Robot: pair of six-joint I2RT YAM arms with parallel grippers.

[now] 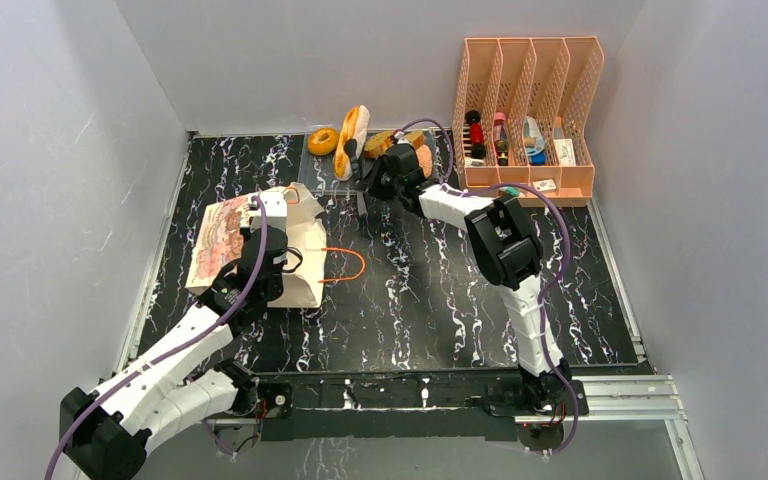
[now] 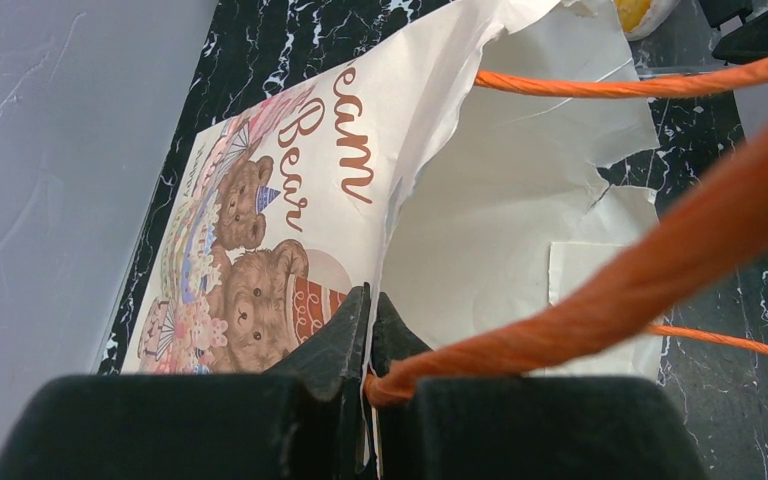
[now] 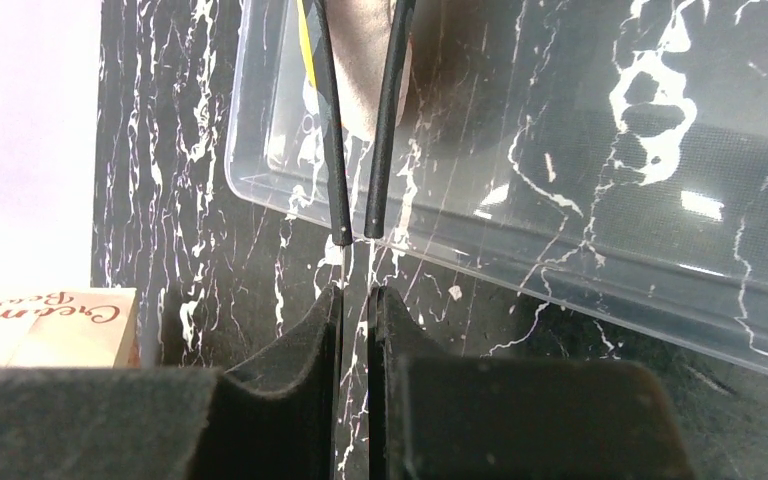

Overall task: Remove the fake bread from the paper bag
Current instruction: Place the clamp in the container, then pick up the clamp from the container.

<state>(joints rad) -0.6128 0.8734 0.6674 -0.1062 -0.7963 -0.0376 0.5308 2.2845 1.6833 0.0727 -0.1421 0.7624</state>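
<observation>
The paper bag [image 1: 305, 240] lies on its side near the left edge of the black marble table [image 1: 440, 310], with the left gripper [image 2: 370, 300] pinching its torn mouth edge beside an orange cord handle [image 2: 600, 310]. Open surface runs from the bag to the right edge. The fake bread [image 1: 352, 135] sits at the clear tray [image 1: 325, 185] along the far edge (doughnut, striped roll, buns). The right gripper [image 3: 357, 295] hovers there, jaws pressed together. A pink file rack [image 1: 480, 70] in the far right corner holds small items.

Left gripper [image 2: 370, 300], at the table's [image 1: 440, 300] left side, pinches the paper bag [image 2: 480, 220]; right gripper [image 3: 357, 295], reaching toward the far edge, is closed.
</observation>
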